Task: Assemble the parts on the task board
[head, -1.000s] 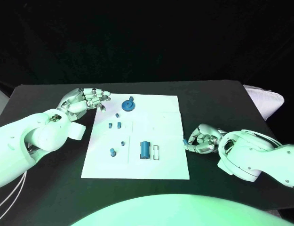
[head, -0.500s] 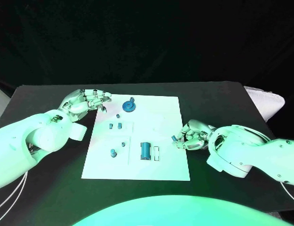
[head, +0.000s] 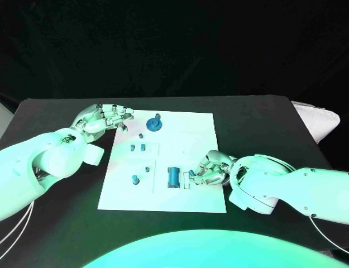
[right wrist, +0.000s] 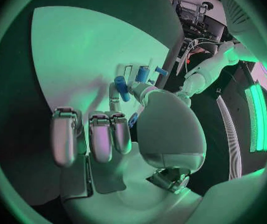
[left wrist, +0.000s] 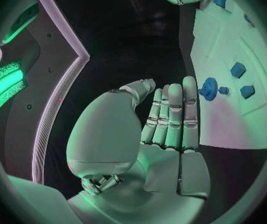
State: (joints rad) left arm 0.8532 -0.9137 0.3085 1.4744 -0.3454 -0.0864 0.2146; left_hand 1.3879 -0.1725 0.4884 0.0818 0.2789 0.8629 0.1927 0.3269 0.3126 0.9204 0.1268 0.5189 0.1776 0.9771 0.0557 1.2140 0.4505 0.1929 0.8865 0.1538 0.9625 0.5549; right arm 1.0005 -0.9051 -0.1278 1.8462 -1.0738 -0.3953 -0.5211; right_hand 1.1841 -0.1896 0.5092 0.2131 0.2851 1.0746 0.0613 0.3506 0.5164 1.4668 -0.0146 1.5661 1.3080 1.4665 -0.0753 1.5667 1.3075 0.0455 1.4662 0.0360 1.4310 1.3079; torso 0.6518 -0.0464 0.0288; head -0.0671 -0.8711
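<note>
The left hand (head: 101,118) hovers at the far left corner of the task board (head: 198,125), just as it did a second ago; its fingers lie straight and close together with the thumb alongside, holding nothing. Just right of it, at the far end of the board, sits the blue gear (head: 153,124), untouched. Nearer, two small blue blocks (head: 138,148) stand side by side, and nearer still a small blue peg (head: 134,180) stands by the left edge. In the middle of the near half lies the long blue cylinder (head: 172,177), with a pale slot (head: 185,180) just to its right.

The change is on the right. The right hand (head: 209,170) has moved left from the board's right edge, off the black table (head: 254,117), and now hangs over the board beside that slot. In the right wrist view it pinches a small blue pin (right wrist: 121,88) between thumb and a fingertip, the other fingers curled. That suggests the pin is being carried to a seat near the cylinder.

The cylinder lies close to the hand's path and could be nudged; whether the pin touches the board yet, I cannot tell.
</note>
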